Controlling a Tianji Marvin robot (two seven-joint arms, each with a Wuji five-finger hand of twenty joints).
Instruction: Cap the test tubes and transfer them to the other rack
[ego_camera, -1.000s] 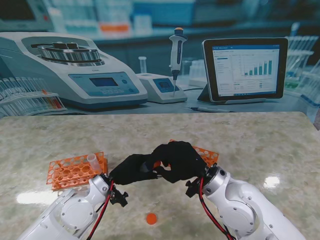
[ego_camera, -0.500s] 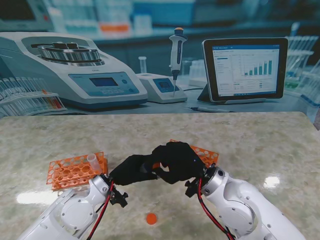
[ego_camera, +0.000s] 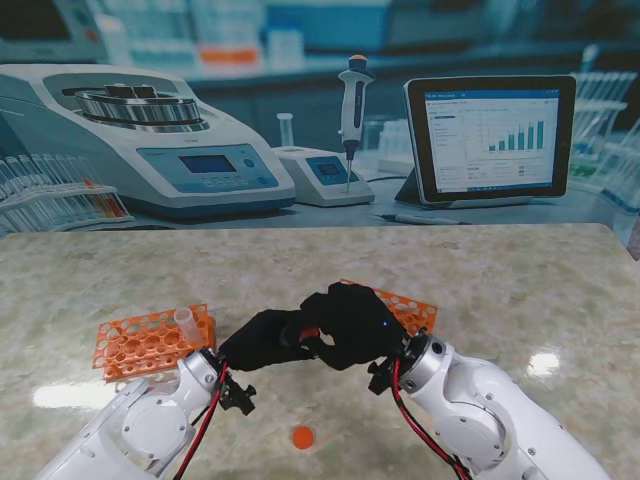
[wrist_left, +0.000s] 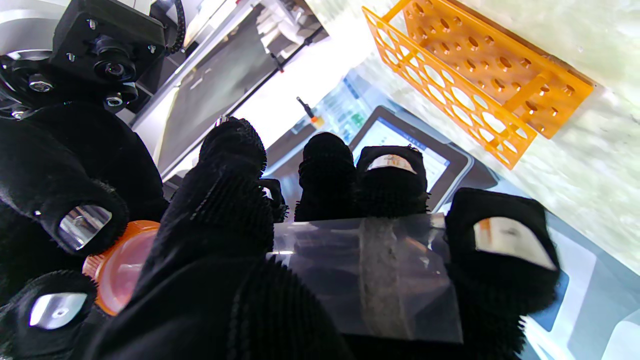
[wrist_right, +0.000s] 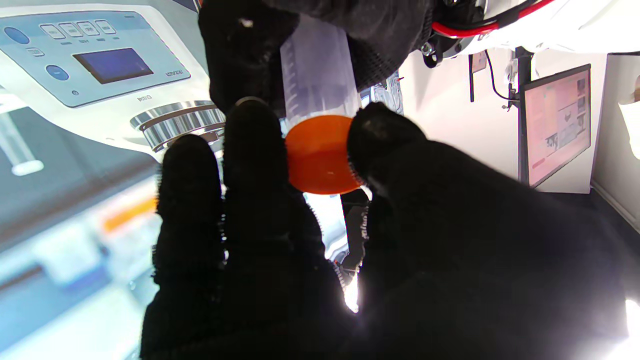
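Two black hands meet in the middle of the table (ego_camera: 520, 290), close in front of me. The left hand (ego_camera: 262, 340) is wrapped around a clear test tube (wrist_left: 367, 275). The tube lies across its fingers (wrist_left: 327, 175), with the thumb on one side. The right hand (ego_camera: 350, 322) pinches an orange cap (wrist_right: 317, 154) between its thumb and fingertips (wrist_right: 252, 145). The cap sits right on the open end of the tube, touching it. I cannot tell if the cap is all the way on.

One orange rack (ego_camera: 150, 342) is on the left, near the left hand. It has one clear tube (ego_camera: 186, 320) standing up in it. The other orange rack (ego_camera: 405, 308) is on the right, partly hidden behind the right hand. A small orange cap (ego_camera: 302, 437) lies alone on the table, nearer to me, between the two arms.
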